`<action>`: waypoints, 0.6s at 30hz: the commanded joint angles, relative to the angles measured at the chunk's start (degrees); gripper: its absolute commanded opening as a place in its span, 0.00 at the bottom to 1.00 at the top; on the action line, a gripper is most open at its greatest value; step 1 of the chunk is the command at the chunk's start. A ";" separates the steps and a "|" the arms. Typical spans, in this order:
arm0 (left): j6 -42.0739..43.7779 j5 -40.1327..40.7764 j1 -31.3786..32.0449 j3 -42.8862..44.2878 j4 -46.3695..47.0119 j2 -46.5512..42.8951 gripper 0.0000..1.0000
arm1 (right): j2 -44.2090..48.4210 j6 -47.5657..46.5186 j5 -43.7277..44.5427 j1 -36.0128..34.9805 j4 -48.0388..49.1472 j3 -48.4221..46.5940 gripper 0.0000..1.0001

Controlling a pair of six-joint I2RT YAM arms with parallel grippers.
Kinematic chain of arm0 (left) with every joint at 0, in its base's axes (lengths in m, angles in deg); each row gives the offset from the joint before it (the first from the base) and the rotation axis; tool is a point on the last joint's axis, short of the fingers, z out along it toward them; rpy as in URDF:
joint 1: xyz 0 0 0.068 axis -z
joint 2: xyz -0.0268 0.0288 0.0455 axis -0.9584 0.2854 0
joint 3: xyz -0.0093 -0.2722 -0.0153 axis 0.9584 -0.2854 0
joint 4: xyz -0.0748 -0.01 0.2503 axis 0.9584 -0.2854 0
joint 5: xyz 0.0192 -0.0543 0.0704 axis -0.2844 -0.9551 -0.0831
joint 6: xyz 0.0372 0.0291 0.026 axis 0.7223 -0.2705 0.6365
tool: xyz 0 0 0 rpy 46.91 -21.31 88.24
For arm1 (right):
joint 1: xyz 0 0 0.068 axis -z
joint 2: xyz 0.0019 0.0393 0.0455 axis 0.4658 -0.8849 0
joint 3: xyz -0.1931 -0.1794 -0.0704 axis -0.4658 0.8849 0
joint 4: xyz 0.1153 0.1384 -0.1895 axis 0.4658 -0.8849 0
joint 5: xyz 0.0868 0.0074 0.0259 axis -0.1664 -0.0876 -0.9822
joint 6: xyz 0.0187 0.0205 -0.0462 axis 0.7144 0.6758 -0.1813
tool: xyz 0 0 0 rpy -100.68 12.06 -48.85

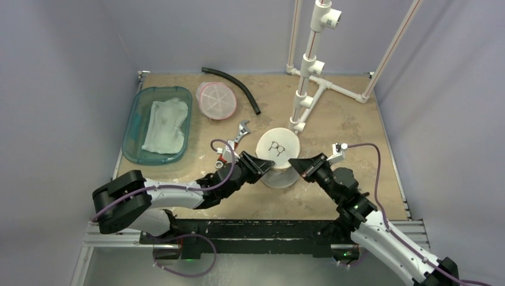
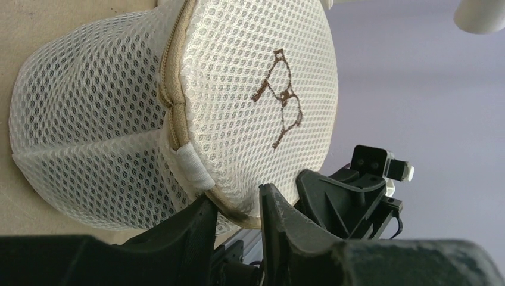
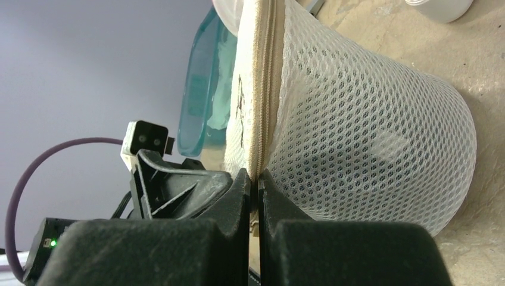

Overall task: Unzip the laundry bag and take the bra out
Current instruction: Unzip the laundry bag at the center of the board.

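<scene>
The laundry bag (image 1: pixel 279 148) is a white mesh drum with a brown bra outline stitched on its lid, standing mid-table between both arms. Its beige zipper (image 2: pixel 170 101) runs round the lid and looks closed, ending at a white fabric tab (image 2: pixel 193 164). My left gripper (image 2: pixel 237 195) is at the bag's left side (image 1: pixel 266 163), jaws apart, with the zipper rim lying between the fingers. My right gripper (image 3: pixel 254 176) is at the bag's right side (image 1: pixel 296 162), shut on the zipper seam (image 3: pixel 265 71). The bra is hidden inside the bag.
A teal bin (image 1: pixel 134 128) holding a white cloth sits at the back left. Beside it are a pink-lidded round container (image 1: pixel 217 100), a black hose (image 1: pixel 235 83) and a wrench (image 1: pixel 241 131). A white pipe stand (image 1: pixel 309 77) rises behind the bag.
</scene>
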 commanded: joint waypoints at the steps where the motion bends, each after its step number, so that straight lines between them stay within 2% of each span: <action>1: 1.60 -1.31 -1.05 2.50 2.70 1.41 0.26 | 0.93 -5.19 -1.71 -0.15 -0.92 -3.94 0.00; 3: 1.75 -1.97 -1.66 2.22 2.45 1.13 0.17 | 0.93 -9.00 -2.25 -0.13 -3.21 -5.56 0.00; 7: 2.63 -2.30 -2.78 2.14 0.73 -1.09 0.00 | 1.59 -15.50 -3.32 -0.03 -7.91 -8.51 0.35; 9: 3.26 -1.57 -3.24 2.41 -1.11 -2.76 0.00 | 2.45 -18.75 -3.50 -0.14 -9.92 -9.53 0.47; 11: 3.42 -1.01 -3.66 2.82 -3.55 -4.37 0.00 | 3.11 -21.64 -3.95 -0.16 -11.53 -10.44 0.54; 13: 3.19 -0.84 -4.23 3.11 -5.78 -6.04 0.00 | 3.21 -24.81 -5.09 -0.09 -12.43 -11.46 0.57; 15: 2.40 -0.53 -4.54 3.40 -8.36 -7.61 0.00 | 2.66 -28.41 -9.79 -0.14 -11.65 -12.15 0.57; 18: -1.11 0.98 -4.60 4.89 -15.23 -9.62 0.00 | -0.34 -32.61 -16.04 -0.08 -10.13 -12.95 0.51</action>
